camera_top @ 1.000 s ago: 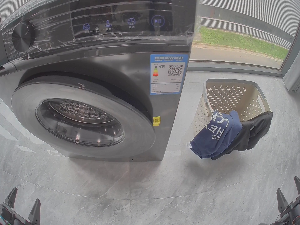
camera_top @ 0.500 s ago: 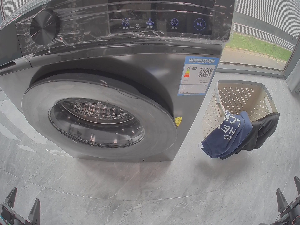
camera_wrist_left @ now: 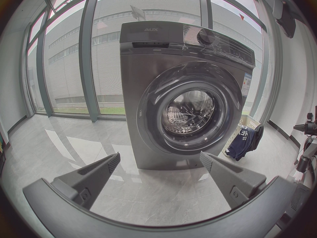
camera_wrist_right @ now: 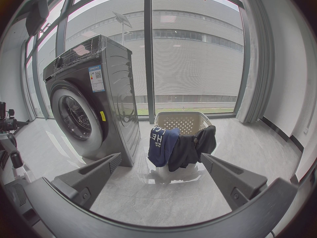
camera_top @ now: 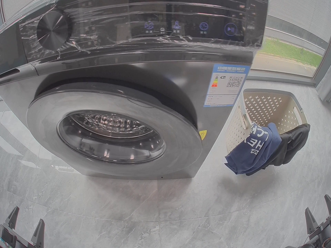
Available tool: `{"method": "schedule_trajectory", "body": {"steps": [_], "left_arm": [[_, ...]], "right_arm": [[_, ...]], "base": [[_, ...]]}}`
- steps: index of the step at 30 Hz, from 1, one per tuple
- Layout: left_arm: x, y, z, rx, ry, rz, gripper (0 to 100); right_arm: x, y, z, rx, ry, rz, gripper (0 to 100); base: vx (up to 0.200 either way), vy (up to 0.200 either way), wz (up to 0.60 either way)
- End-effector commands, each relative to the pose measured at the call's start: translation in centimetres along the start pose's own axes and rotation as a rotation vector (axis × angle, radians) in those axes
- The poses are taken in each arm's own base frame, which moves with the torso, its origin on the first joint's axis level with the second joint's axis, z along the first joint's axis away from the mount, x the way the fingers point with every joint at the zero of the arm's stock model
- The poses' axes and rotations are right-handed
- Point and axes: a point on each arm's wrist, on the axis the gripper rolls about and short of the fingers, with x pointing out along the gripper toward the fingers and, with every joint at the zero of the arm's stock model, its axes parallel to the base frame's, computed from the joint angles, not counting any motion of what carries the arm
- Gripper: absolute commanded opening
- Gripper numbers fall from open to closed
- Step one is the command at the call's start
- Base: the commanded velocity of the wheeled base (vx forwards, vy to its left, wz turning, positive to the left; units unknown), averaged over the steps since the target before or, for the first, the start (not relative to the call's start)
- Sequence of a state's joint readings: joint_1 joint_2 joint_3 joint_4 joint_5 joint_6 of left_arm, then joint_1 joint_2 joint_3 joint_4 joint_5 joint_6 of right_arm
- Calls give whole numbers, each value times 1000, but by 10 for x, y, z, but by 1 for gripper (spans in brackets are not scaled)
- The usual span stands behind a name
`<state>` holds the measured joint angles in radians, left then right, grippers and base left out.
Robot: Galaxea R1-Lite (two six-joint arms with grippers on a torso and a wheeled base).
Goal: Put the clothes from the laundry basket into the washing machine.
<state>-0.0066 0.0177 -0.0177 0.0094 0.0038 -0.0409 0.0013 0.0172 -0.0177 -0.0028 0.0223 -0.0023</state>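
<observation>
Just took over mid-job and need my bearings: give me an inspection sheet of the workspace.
Surface: glossy grey tiled floor.
Job's things: washing machine, door looks shut; laundry basket on its right; blue garment and black garment draped over the basket's front rim.
Clutter: nothing seen.
Grippers: left gripper and right gripper both empty, jaws open.
Cables: nothing seen.
Surroundings: tall windows behind the machine; curtain beside them.

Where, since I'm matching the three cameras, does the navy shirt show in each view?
Head view: navy shirt at right, draped over the laundry basket's near rim.
Left wrist view: navy shirt past the washing machine's corner, on the basket.
Right wrist view: navy shirt on the basket rim, beside the machine.
Shared landmark: the black garment beside it.
</observation>
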Motion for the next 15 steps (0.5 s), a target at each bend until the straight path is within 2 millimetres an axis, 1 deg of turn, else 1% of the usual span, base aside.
{"method": "schedule_trajectory", "body": {"steps": [1, 11, 15], "left_arm": [[0, 0, -4, -1, 3, 1, 100], [0, 0, -4, -1, 3, 3, 100], [0, 0, -4, -2, 3, 3, 100]], "right_arm": [[0, 0, -5, -1, 3, 1, 100], [0, 0, -5, 1, 3, 2, 100], [0, 0, -5, -1, 3, 2, 100]], "base": [[0, 200, 0], [0, 200, 0], [0, 0, 0]]}}
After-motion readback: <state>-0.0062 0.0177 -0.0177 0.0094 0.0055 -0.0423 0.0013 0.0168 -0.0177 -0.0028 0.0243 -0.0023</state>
